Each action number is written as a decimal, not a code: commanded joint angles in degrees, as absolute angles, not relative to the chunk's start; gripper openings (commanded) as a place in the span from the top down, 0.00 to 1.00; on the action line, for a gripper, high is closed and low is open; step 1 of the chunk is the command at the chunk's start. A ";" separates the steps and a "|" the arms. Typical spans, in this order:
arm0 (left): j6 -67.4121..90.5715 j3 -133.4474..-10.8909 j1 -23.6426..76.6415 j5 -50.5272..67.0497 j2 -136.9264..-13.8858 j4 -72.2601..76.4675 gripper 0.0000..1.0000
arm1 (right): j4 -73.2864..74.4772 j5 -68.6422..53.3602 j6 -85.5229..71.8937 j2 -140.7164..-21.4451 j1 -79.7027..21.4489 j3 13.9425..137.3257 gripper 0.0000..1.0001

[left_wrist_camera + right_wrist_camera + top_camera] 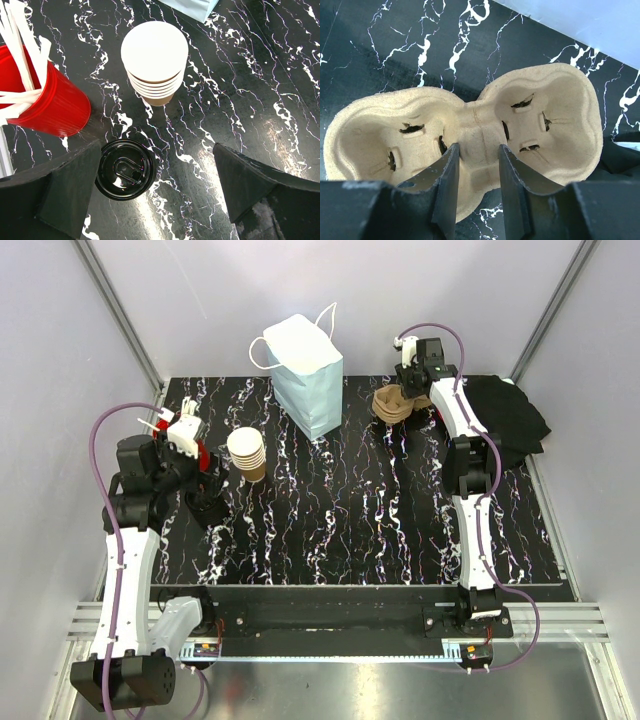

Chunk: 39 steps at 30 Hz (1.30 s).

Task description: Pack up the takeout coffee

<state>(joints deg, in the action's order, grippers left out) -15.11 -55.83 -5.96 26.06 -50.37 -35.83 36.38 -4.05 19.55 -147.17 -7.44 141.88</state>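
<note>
No single tan cup stands apart in any view; only the stack of nested tan cups [247,453] shows, also in the left wrist view [155,57]. A stack of round black lids stands on the table by my left finger [70,192]. My left gripper [160,192] is open and empty above the table, the lid stack just inside its left jaw; it also shows in the top view [205,498]. My right gripper [479,170] is shut on the middle ridge of the brown pulp cup carrier [555,125] at the back right [393,405].
A red cup [52,105] holding white sticks stands left of the cup stack. A pale blue paper bag [305,375] stands at the back centre. A black cloth [512,415] lies at the back right. Grey walls close in the table.
</note>
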 commanded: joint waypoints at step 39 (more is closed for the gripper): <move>-14.85 -55.90 -7.29 28.65 -49.66 -32.52 0.01 | 32.17 1.93 23.99 -139.66 -10.37 140.27 0.61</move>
<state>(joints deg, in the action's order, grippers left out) -15.03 -55.83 -6.92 26.81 -50.35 -35.83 34.81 -0.21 22.22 -141.62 -10.09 139.87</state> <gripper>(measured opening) 0.987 0.355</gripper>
